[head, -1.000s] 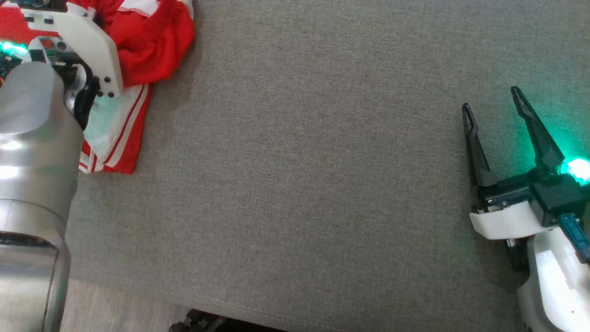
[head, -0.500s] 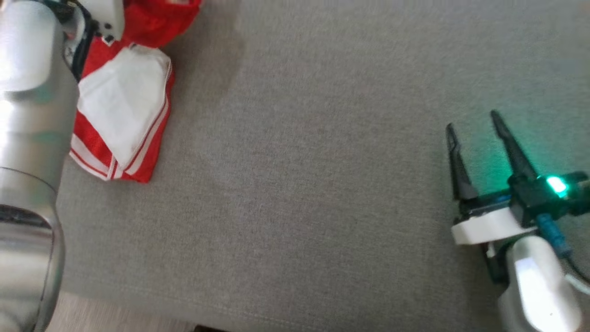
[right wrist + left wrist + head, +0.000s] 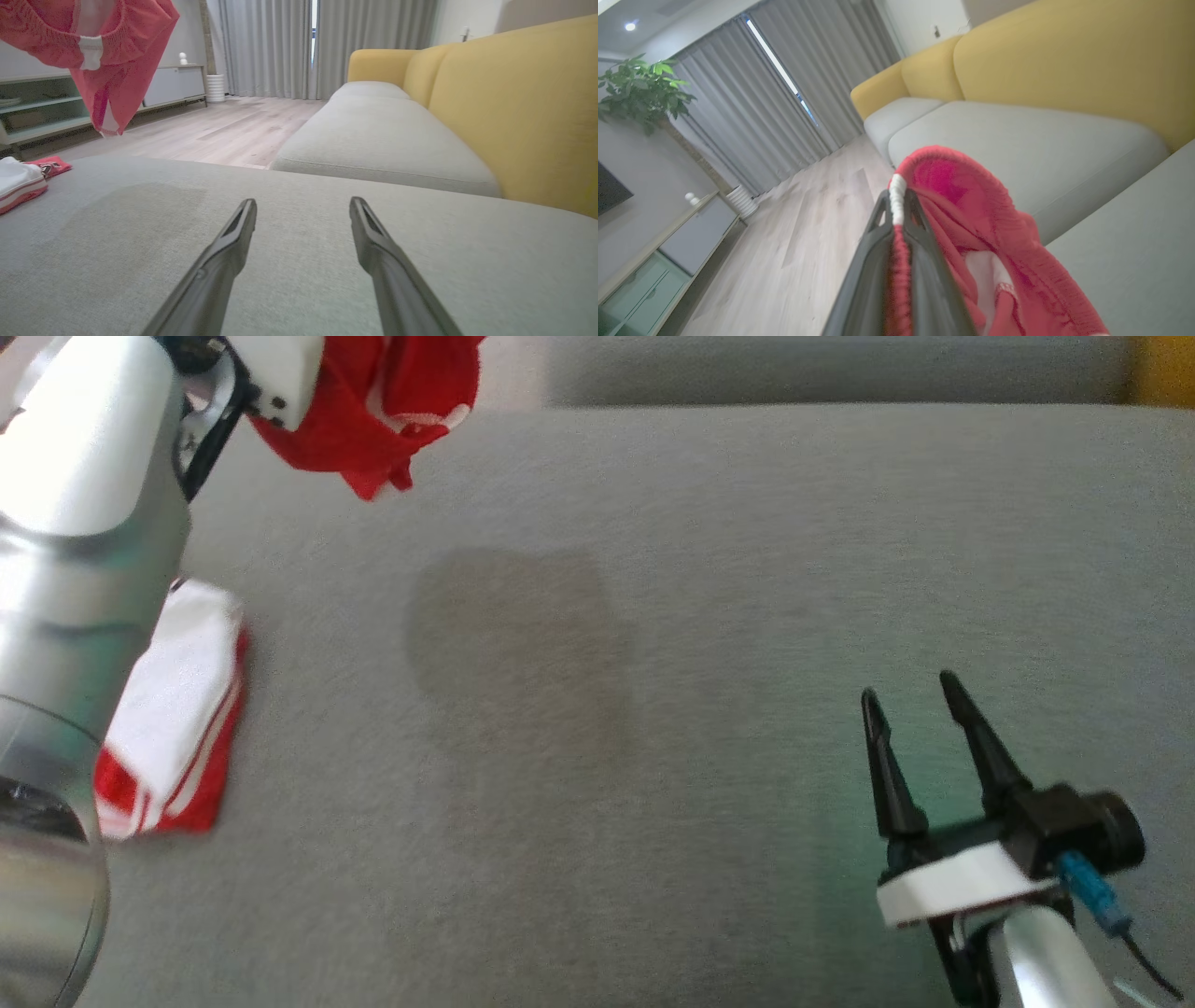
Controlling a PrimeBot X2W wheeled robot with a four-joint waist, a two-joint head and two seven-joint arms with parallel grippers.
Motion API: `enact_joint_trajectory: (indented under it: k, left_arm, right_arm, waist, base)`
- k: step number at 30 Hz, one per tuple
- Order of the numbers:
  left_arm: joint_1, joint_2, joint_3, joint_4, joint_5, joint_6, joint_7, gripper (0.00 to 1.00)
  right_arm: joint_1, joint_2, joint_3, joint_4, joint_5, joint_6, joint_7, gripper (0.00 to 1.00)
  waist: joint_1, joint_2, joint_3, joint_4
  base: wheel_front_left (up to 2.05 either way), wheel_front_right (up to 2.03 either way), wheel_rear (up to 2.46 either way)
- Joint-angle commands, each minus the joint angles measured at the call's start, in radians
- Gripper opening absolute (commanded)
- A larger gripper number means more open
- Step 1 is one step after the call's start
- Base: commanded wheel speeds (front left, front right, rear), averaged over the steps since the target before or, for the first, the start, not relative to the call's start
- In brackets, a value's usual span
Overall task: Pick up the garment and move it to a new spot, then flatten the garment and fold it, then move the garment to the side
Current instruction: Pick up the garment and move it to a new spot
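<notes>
Left gripper (image 3: 899,207): pinched tight on the red garment (image 3: 373,411), upper left of head view.
Garment: hanging clear above the grey cushion (image 3: 653,616).
Right gripper (image 3: 907,689): fingers spread, empty, lower right.

Left gripper (image 3: 898,201) high, clamped on garment (image 3: 971,210); right gripper (image 3: 907,689) low, jaws apart

place: home living room | evidence: yellow-backed sofa (image 3: 514,102), grey curtains (image 3: 271,46), potted plant (image 3: 642,88), wooden floor (image 3: 224,130), low sideboard (image 3: 173,84)
</notes>
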Motion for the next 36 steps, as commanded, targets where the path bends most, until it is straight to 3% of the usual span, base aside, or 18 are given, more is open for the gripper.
enact_joint_trajectory:
  k: [1, 8, 13, 22, 32, 33, 34, 35, 36]
  left_arm:
    - [-0.051, 0.047, 0.008, -0.059, -0.039, 0.002, 0.015, 0.00]
    - [-0.028, 0.007, -0.008, -0.172, -0.169, 0.002, 0.043, 0.00]
    - [0.014, -0.076, 0.008, -0.191, -0.227, 0.018, 0.032, 0.00]
    - [0.209, -0.202, -0.051, -0.168, -0.273, 0.013, -0.053, 0.00]
    - [0.473, -0.232, -0.100, 0.014, -0.304, 0.020, -0.244, 0.00]
    - [0.483, -0.232, -0.100, 0.038, -0.301, 0.026, -0.259, 0.28]
    - [0.490, -0.233, -0.100, 0.059, -0.298, 0.028, -0.269, 0.84]
    - [0.494, -0.234, -0.099, 0.073, -0.296, 0.029, -0.279, 1.00]
    - [0.496, -0.236, -0.097, 0.082, -0.294, 0.029, -0.288, 1.00]
  right_arm:
    - [0.016, 0.001, 0.028, -0.032, 0.014, -0.001, -0.002, 1.00]
    - [0.052, 0.001, 0.038, -0.043, 0.037, -0.001, -0.002, 1.00]
    - [0.055, 0.002, 0.036, -0.051, 0.051, -0.001, -0.002, 1.00]
    - [0.036, 0.002, 0.051, -0.061, 0.074, -0.001, -0.002, 1.00]
    - [0.003, 0.002, 0.064, -0.060, 0.074, -0.001, -0.002, 1.00]
    - [0.001, 0.002, 0.063, -0.061, 0.072, -0.001, -0.002, 1.00]
    - [0.000, 0.002, 0.061, -0.061, 0.070, -0.001, -0.002, 1.00]
    - [0.000, 0.002, 0.060, -0.061, 0.066, -0.001, -0.002, 1.00]
    - [0.001, 0.002, 0.058, -0.062, 0.063, -0.001, -0.002, 1.00]
  waist:
    - [0.0003, 0.0000, -0.111, -0.136]
    - [0.0003, 0.0000, -0.154, -0.265]
    - [0.0003, 0.0000, -0.138, -0.314]
    - [0.0003, 0.0000, -0.067, -0.341]
    - [0.0003, 0.0000, 0.013, -0.331]
    - [0.0003, 0.0000, 0.016, -0.328]
    - [0.0003, 0.0000, 0.018, -0.323]
    - [0.0003, 0.0000, 0.019, -0.316]
    - [0.0003, 0.0000, 0.020, -0.309]
  base:
    - [0.00, 0.00, 0.00]
    - [0.00, 0.00, 0.00]
    - [0.00, 0.00, 0.00]
    - [0.00, 0.00, 0.00]
    - [0.00, 0.00, 0.00]
    - [0.00, 0.00, 0.00]
    - [0.00, 0.00, 0.00]
    - [0.00, 0.00, 0.00]
    - [0.00, 0.00, 0.00]
